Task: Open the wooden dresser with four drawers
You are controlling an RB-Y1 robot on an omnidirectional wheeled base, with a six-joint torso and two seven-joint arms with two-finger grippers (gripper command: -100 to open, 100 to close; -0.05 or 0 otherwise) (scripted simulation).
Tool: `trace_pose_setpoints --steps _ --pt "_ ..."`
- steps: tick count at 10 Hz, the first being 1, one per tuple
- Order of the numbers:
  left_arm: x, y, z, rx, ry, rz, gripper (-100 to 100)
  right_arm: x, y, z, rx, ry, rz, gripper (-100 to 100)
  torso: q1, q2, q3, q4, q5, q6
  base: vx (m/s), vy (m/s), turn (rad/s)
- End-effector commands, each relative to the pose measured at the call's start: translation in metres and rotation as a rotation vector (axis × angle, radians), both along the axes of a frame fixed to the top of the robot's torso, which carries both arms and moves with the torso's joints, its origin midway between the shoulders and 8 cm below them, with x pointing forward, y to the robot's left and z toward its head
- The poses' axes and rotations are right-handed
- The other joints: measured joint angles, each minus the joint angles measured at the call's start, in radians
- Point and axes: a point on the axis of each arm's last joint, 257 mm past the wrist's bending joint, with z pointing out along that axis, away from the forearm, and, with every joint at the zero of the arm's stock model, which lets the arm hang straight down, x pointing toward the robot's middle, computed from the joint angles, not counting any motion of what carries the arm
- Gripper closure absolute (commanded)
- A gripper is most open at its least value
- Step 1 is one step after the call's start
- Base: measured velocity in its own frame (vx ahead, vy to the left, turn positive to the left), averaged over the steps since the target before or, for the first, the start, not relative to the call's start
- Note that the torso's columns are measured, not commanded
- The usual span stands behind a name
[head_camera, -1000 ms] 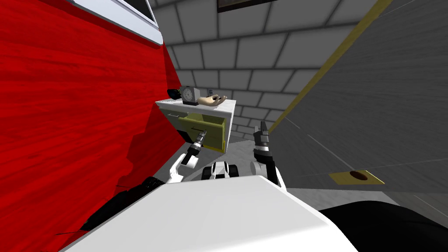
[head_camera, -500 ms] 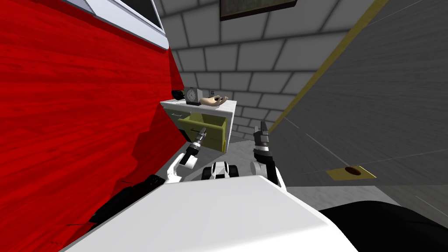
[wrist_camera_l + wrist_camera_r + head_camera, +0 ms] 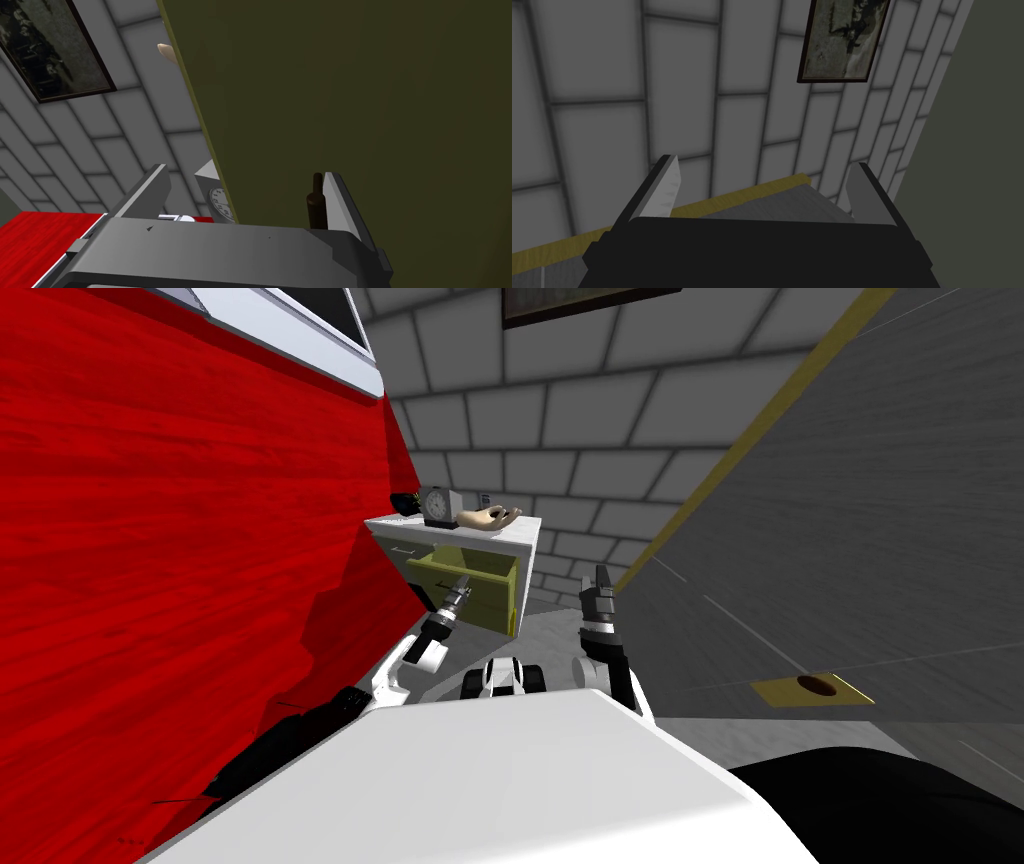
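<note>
Biggest thing here is the red wood-grain surface (image 3: 180, 538) that runs along the left of the dresser, and a grey brick wall (image 3: 600, 428) stands right behind the dresser. The dresser (image 3: 527, 550) itself is drawn white, not woody at all, and sits in the corner where those two meet. It's dead ahead of me, a bit beyond my arms.

One olive-yellow drawer (image 3: 495, 598) is pulled out of the dresser's front, so you can see a bit of its inside from above.

The left gripper (image 3: 462, 587) is right up at that drawer's face. In the left wrist view its fingers (image 3: 334, 195) are spread wide, not clamped on anything. The right gripper (image 3: 600, 578) is off to the dresser's right, clear of it, and its blades are spread apart too, with nothing between them.

On top of the dresser there's a small clock (image 3: 435, 504), and just beside it a beige hand-shaped thing (image 3: 487, 518).

Smallest bit is the drawer's dark brown handle (image 3: 315, 202). It pokes up between the left fingers, just beside one blade, and I can't tell if it's touching.
</note>
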Motion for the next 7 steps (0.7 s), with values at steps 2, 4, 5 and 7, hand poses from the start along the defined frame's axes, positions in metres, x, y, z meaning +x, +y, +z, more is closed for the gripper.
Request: trace_pose_setpoints --steps 2,4,5,7 --pt "-0.0014 0.0007 0.0009 0.000 0.010 -0.001 0 0.0000 0.0000 0.0000 0.000 0.000 0.000 0 0.000 0.001 0.001 0.001 0.000 0.000 0.000 0.000 0.000" --pt "-0.0014 0.0010 -0.0004 0.001 0.012 0.000 0 0.0000 0.0000 0.0000 0.000 0.000 0.000 0 0.000 0.000 0.000 0.000 0.000 0.000 0.000 0.000 0.000" --pt "-0.0014 0.0011 -0.0009 0.001 0.013 0.000 0 0.0000 0.0000 0.0000 0.000 0.000 0.000 0 0.000 0.000 0.000 0.000 0.000 0.000 0.000 0.000 0.000" --pt "-0.0015 0.0012 -0.0014 0.002 0.015 0.000 0 0.0000 0.0000 0.0000 0.000 0.000 0.000 0 0.000 -0.001 0.000 -0.001 0.000 0.000 0.000 0.000 0.000"
